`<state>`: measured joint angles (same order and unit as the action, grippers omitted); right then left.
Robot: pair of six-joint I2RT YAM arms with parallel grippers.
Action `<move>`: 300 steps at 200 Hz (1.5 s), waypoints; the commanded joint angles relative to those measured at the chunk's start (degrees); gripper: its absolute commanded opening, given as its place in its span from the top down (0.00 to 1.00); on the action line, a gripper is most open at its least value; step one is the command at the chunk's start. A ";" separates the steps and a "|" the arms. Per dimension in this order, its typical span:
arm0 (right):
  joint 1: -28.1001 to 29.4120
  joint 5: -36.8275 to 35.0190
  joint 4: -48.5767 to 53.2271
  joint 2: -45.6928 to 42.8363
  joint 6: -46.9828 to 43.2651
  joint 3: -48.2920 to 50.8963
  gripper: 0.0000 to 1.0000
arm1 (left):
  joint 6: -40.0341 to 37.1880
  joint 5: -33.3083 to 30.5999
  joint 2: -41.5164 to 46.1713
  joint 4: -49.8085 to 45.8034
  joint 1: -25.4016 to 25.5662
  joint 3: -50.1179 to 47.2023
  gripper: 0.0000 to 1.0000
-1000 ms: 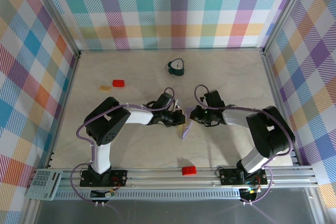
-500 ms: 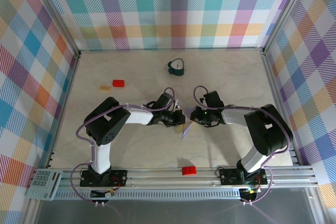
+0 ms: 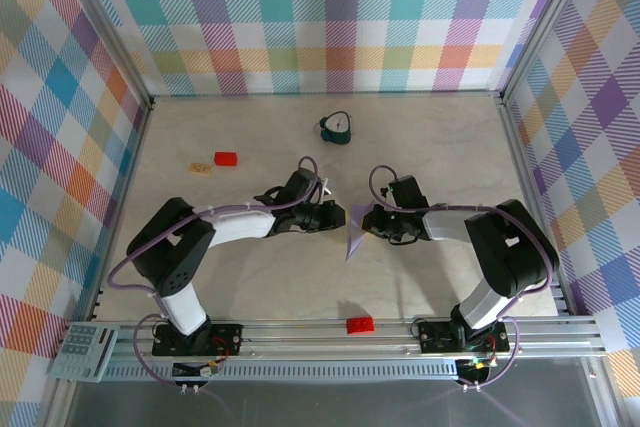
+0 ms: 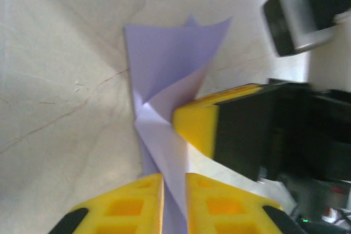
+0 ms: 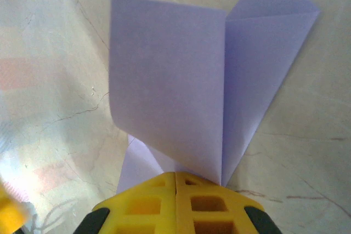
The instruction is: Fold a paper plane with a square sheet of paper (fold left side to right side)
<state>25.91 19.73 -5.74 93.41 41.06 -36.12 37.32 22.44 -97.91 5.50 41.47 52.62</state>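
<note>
The pale lavender paper plane [image 3: 353,235], folded and creased, stands on edge at mid-table between both grippers. My right gripper [image 3: 371,222] is shut on its near fold; in the right wrist view the fingers [image 5: 176,182] press together while two paper flaps [image 5: 181,80] fan out ahead. My left gripper [image 3: 332,215] sits just left of the paper. In the left wrist view its yellow fingertips [image 4: 174,190] stand slightly apart, and a strip of the paper [image 4: 164,64] runs through the gap. The right gripper's yellow finger [image 4: 203,124] pinches the paper beyond.
A dark teal clock-like object [image 3: 338,127] stands at the back centre. A red block [image 3: 226,158] and a small tan piece [image 3: 200,167] lie at the back left. Another red block [image 3: 359,324] rests by the front rail. Plaid walls enclose the table.
The left arm has swung left and its gripper has drawn back slightly from the paper, its jaws parting. The right gripper stays closed on the paper, nearly still.
</note>
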 commanded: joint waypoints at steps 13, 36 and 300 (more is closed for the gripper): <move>0.28 -4.56 9.66 2.81 -1.42 4.04 1.00 | -1.89 5.73 3.10 -4.47 1.01 0.52 0.93; 0.28 -4.36 9.46 2.48 -1.46 3.96 1.00 | 0.05 10.78 0.99 -2.72 3.17 1.70 0.98; 0.37 -3.91 10.59 2.59 -2.26 2.46 1.00 | -0.96 7.93 -11.68 -8.22 6.28 4.13 1.00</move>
<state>25.91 19.68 -6.31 93.17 40.82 -35.75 37.60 31.31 -108.40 -0.08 47.57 57.58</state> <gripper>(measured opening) 0.051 0.050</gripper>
